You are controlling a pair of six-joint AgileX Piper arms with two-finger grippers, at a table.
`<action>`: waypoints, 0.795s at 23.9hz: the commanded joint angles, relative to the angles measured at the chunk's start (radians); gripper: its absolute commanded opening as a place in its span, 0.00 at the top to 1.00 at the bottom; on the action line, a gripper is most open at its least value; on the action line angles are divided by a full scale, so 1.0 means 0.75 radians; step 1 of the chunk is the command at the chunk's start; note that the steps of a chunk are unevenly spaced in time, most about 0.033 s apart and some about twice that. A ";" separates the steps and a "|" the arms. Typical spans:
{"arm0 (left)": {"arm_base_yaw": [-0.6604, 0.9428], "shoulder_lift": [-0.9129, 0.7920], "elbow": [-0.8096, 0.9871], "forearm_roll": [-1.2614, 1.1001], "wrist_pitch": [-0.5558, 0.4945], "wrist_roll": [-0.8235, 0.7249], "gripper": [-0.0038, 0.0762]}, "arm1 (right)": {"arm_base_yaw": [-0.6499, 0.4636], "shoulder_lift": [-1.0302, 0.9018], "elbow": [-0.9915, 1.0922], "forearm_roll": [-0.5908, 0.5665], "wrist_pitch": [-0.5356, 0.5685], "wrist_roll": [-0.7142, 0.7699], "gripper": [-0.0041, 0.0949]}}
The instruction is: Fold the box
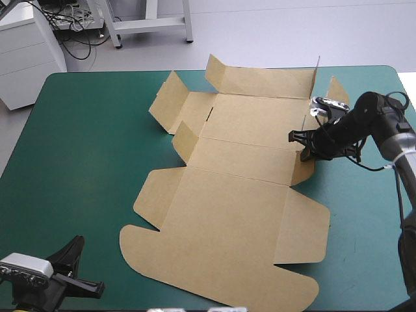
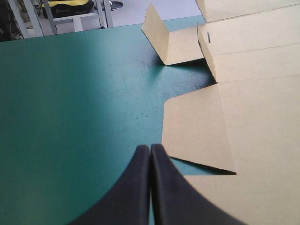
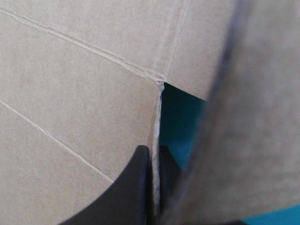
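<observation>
The brown box (image 1: 227, 214) lies as a cut sheet across the middle of the table, mostly flat. Flaps along its far edge (image 1: 260, 78) and far left (image 1: 168, 101) stand raised. My right gripper (image 1: 300, 144) is at the sheet's right edge, shut on a small side flap (image 1: 303, 168) that tilts up. In the right wrist view a thin board edge (image 3: 156, 140) sits between the gripper (image 3: 153, 154) fingers. My left gripper (image 1: 78, 244) hovers near the front left corner, shut and holding nothing. In its own view the left gripper (image 2: 150, 151) stands just short of a flat corner flap (image 2: 199, 126).
Bare teal-green cover (image 1: 78, 143) stretches along the left side of the table, and a narrower strip (image 1: 364, 214) runs along the right. A white cabinet (image 1: 26, 52) stands beyond the far left corner.
</observation>
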 commanded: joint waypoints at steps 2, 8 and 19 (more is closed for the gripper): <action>-0.008 0.025 -0.027 -0.023 -0.095 0.000 0.99 | 0.040 0.075 -0.213 -0.056 0.093 -0.137 0.96; -0.008 0.025 -0.027 -0.023 -0.095 0.000 0.99 | 0.161 0.196 -0.423 -0.203 0.093 -0.339 0.97; -0.008 0.025 -0.027 -0.023 -0.095 0.000 0.99 | 0.539 0.359 -0.660 -0.473 -0.020 -0.973 0.98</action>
